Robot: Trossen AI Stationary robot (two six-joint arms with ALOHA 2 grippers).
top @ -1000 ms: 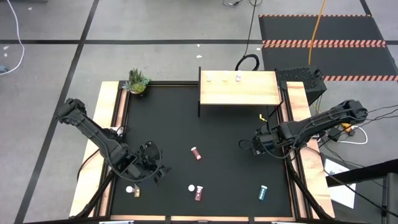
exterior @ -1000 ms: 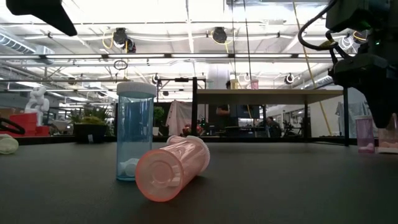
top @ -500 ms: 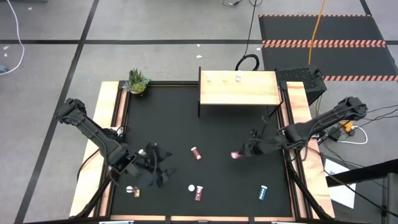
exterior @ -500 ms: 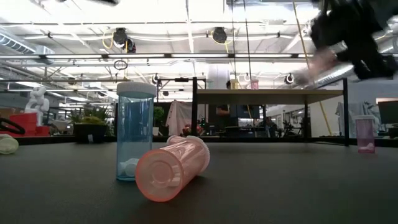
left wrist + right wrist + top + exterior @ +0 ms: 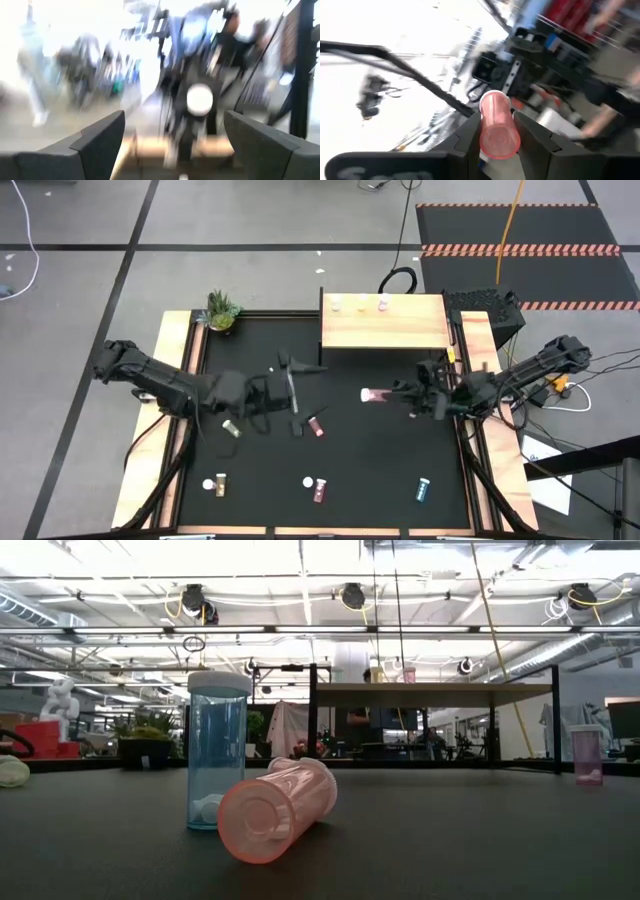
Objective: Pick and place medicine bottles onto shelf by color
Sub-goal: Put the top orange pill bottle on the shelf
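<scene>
My right gripper [image 5: 400, 393] hangs over the table's right half in front of the shelf [image 5: 383, 325], shut on a pink medicine bottle [image 5: 374, 394]. My left gripper [image 5: 296, 394] is open and empty above the table's middle. Three bottles [image 5: 360, 304] stand along the shelf's far edge. On the table lie a dark red bottle [image 5: 316, 426], another red one [image 5: 319, 491], a teal one [image 5: 423, 490] and a yellow one [image 5: 216, 482]. The low view shows an upright teal bottle [image 5: 218, 752], a pink bottle [image 5: 276, 810] on its side and an upright pink bottle [image 5: 586, 755]. My right gripper pinches the pink bottle's body [image 5: 496, 131] between its two fingers [image 5: 470, 134], which lie along its sides. The fingers come about level from the table's right. The bottle sticks out past the fingertips toward the table's left, lifted clear of the table.
A small green potted plant [image 5: 221, 311] stands at the table's far left corner. Wooden rails [image 5: 183, 380] run along both sides of the black tabletop. The shelf stands on thin dark legs [image 5: 555, 730] at the far right.
My right gripper has risen from the table near its right rail and tipped from pointing down to about level, lifting the pink bottle clear and carrying it leftward. My left gripper, still open and empty, has swung up from the near left corner toward the table's middle and tipped level.
</scene>
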